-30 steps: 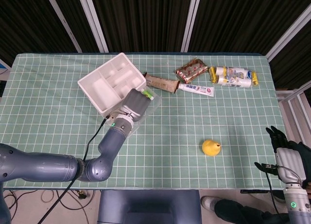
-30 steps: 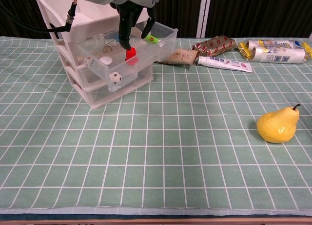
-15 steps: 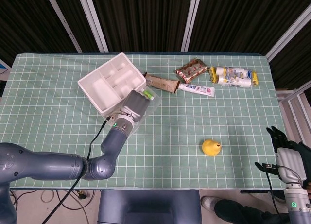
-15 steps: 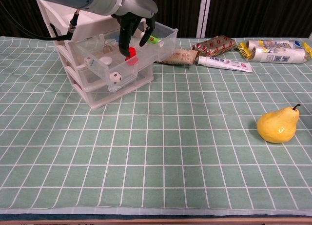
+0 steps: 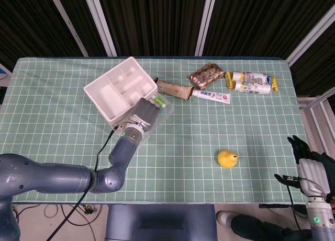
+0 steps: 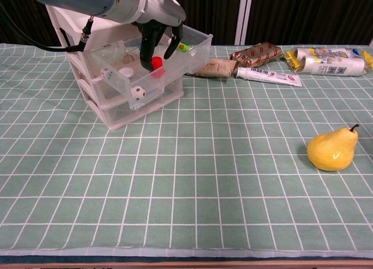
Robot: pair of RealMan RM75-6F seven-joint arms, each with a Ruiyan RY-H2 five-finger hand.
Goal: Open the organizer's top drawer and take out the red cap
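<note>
The white organizer (image 6: 113, 108) stands at the table's back left, seen from above as a tray-topped box (image 5: 118, 89). Its clear top drawer (image 6: 195, 56) is pulled out toward the right. My left hand (image 6: 158, 30) reaches down into the drawer, and two dark fingers stand apart at the red cap (image 6: 156, 62). From the head view the left hand (image 5: 145, 114) covers the drawer and hides the cap. My right hand (image 5: 309, 162) hangs off the table's near right corner, fingers apart, holding nothing.
The drawer also holds small soccer balls and a green-labelled item (image 6: 183, 46). To the right of the organizer lie a brown tube (image 6: 217, 66), a toothpaste tube (image 6: 268, 76), a snack bar (image 6: 256, 53) and white packets (image 6: 329, 60). A yellow pear (image 6: 332, 150) sits at right.
My left hand has sunk a little lower into the drawer and its fingers are still apart at the red cap. The right hand has not moved.
</note>
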